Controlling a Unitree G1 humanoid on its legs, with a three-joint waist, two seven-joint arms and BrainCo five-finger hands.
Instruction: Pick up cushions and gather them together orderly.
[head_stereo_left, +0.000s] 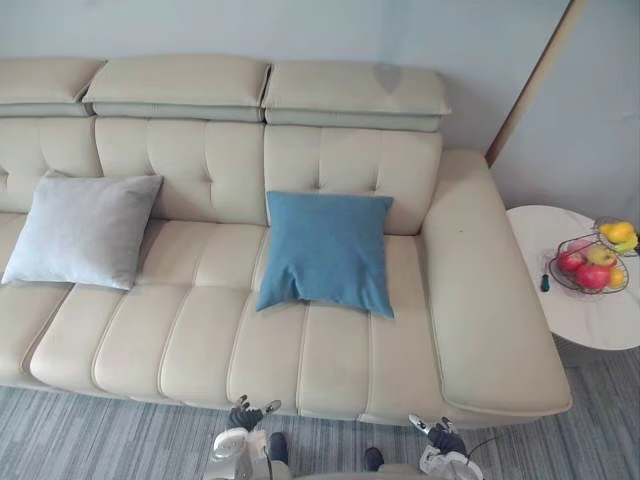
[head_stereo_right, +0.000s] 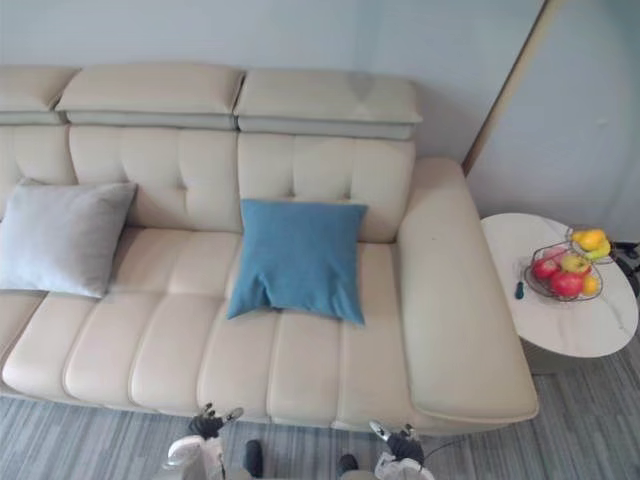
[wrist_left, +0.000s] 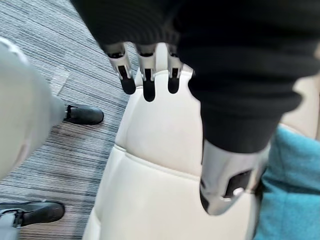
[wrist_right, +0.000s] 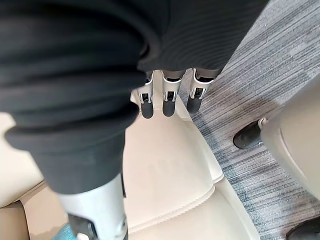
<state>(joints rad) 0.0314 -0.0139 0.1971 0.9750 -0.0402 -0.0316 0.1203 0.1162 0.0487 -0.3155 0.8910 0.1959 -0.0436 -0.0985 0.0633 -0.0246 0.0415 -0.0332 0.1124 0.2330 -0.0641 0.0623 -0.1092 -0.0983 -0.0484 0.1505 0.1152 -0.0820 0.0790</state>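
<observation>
Blue cushion: centre, leaning on sofa backrest.
Grey cushion: left edge, likewise propped.
Left hand, right hand: bottom edge, fingers straight, empty.

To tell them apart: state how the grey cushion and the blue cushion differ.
Colour: the grey cushion is pale grey, the blue cushion mid blue. Place: the grey cushion sits further left on the sofa, the blue cushion on the seat by the right armrest. Shape: the blue cushion's lower edge is dented, the grey cushion's is straight. Both are square and lean against the backrest.
</observation>
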